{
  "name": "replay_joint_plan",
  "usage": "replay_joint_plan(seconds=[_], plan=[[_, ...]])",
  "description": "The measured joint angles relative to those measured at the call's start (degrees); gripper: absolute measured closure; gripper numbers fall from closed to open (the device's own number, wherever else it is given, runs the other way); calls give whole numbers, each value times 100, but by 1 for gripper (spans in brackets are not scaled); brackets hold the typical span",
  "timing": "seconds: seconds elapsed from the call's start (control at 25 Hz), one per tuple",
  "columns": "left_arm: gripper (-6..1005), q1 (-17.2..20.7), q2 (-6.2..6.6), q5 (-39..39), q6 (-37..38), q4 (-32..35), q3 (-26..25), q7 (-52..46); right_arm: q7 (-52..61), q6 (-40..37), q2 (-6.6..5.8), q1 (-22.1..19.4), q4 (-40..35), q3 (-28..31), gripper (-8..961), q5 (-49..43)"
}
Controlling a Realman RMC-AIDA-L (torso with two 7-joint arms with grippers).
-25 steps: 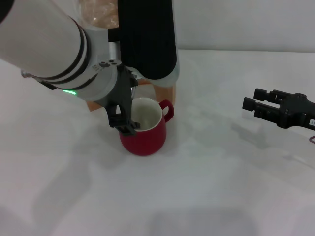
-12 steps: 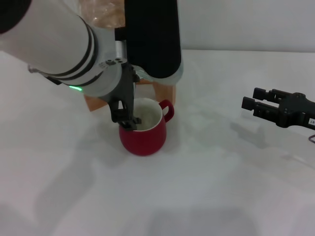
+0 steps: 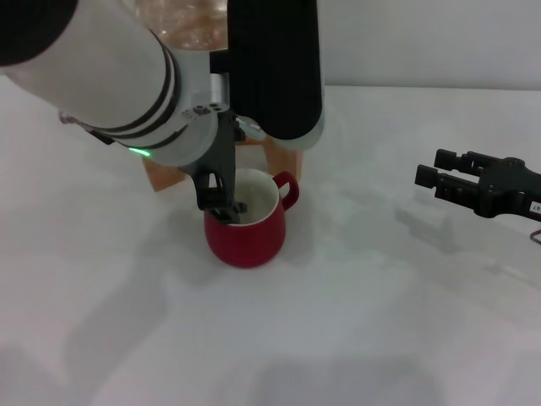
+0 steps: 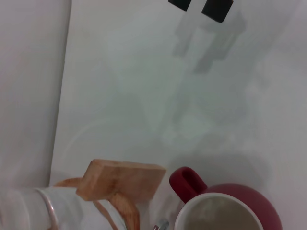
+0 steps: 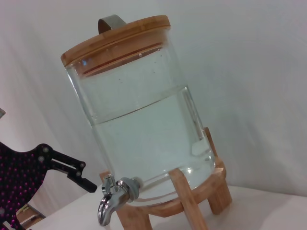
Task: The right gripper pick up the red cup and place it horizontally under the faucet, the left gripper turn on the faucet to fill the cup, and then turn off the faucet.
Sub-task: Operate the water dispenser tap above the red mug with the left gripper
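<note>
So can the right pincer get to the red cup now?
Probably not easily: the left pincer and its big arm hang right over the red cup, while the right pincer waits off to the side, with bare table between.

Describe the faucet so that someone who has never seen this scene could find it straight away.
Start at the big glass water jar with its bamboo lid, standing on a wooden stand. The faucet sticks out low on the jar's front, just above the stand. It is the only shiny chrome part there, a small downturned spout with a thin lever on top.

White cylindrical arm (image 3: 93, 63) with black bands, green light, black hands
</note>
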Motion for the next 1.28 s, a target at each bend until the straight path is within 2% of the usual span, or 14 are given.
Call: replay_joint_plan(seconds=[1.28], plan=[[112,-174,-11,32,231,-293,269,-43,0,6,6,-66,-1,6,395,0]])
